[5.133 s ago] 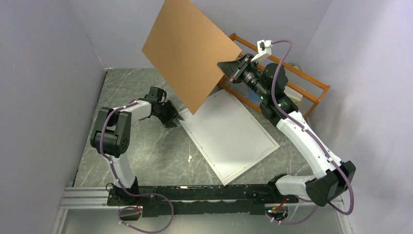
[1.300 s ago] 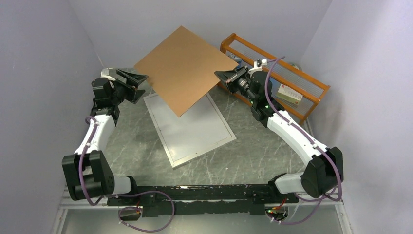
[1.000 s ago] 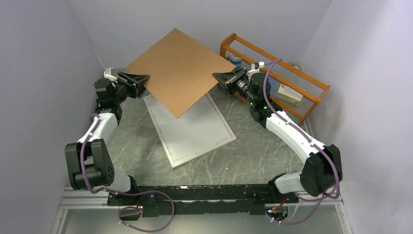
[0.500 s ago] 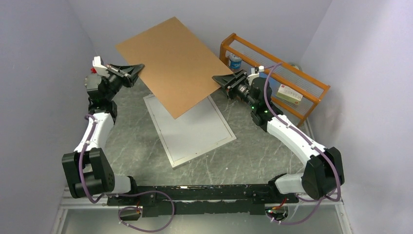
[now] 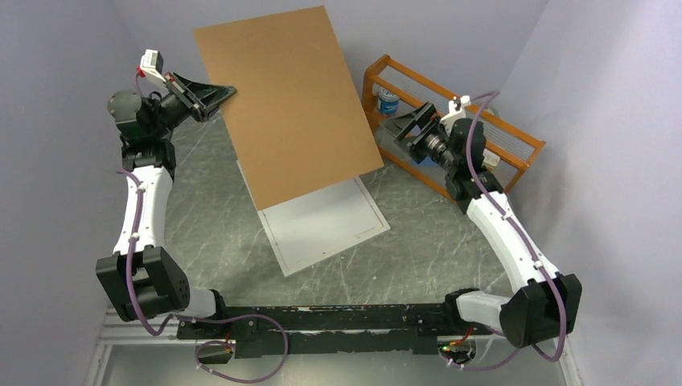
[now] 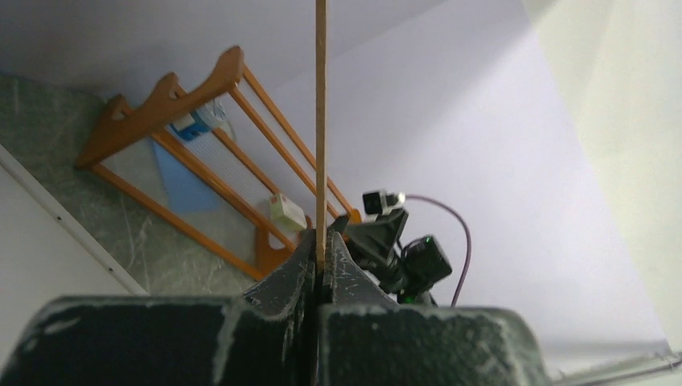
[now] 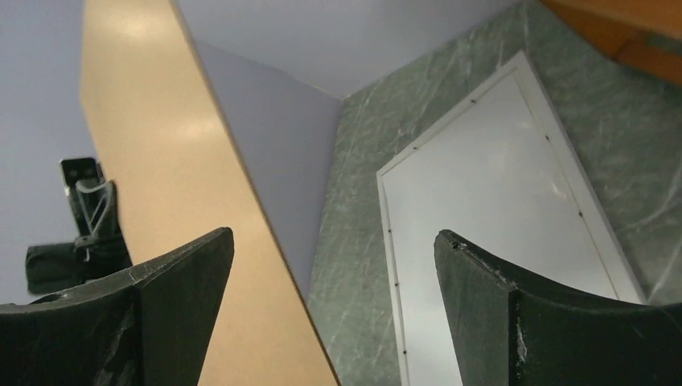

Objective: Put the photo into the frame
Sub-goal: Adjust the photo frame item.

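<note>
The frame (image 5: pixel 326 229) lies flat on the marble-patterned table (image 5: pixel 241 257), skewed to the table's edges. Its near corner points toward my bases and its far end is hidden under the brown backing board (image 5: pixel 293 104). What I can see of its centre is plain and pale, with a thin line running just inside the white border.

The board hangs in the air above the frame, steeply tilted. Its lower edge crosses the frame's far part in the overhead view, and its upper edge rises toward the back wall. Whether the two touch there I cannot tell.

My left gripper (image 5: pixel 225 92) is raised high at the board's left edge and is clamped on it. From that wrist the board shows edge-on as a thin strip pinched between the two closed fingers (image 6: pixel 297 261). The frame sits well below this gripper and to its right.

My right gripper (image 7: pixel 334 235) holds nothing, and its fingers are spread wide. It sits clear of the board's right edge, just in front of the orange wooden rack (image 5: pixel 474 137). From its wrist the frame shows on the table between the spread fingers, with the board off to the left. A blue can (image 5: pixel 388 102) stands at the rack's far end.
</note>
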